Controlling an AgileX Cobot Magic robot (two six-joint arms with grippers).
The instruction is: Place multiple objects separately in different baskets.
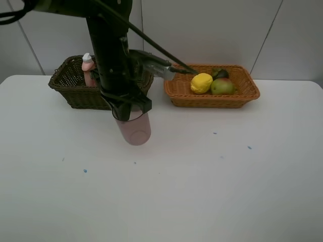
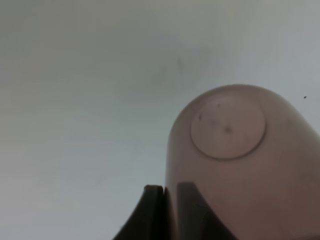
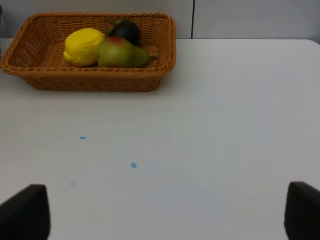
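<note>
My left gripper [image 1: 129, 108] is shut on the wall of the translucent mauve cup [image 1: 134, 129], which hangs under it just in front of the dark basket [image 1: 61, 80]. In the left wrist view the cup [image 2: 227, 127] shows its round bottom, with the left gripper [image 2: 169, 197] pinching its rim wall. The pink bottle [image 1: 88, 68] stands in the dark basket. Lemon [image 1: 201, 83], pear [image 1: 222, 86] and mangosteen [image 1: 220, 73] lie in the orange basket [image 1: 212, 101]. My right gripper [image 3: 162, 215] is open over bare table, well short of the orange basket [image 3: 90, 82].
The left arm's black column [image 1: 108, 50] stands in front of the dark basket and hides part of it, its cable slanting toward the orange one. Small blue specks [image 3: 133, 165] mark the white table. Wall panels close off the far side behind the baskets.
</note>
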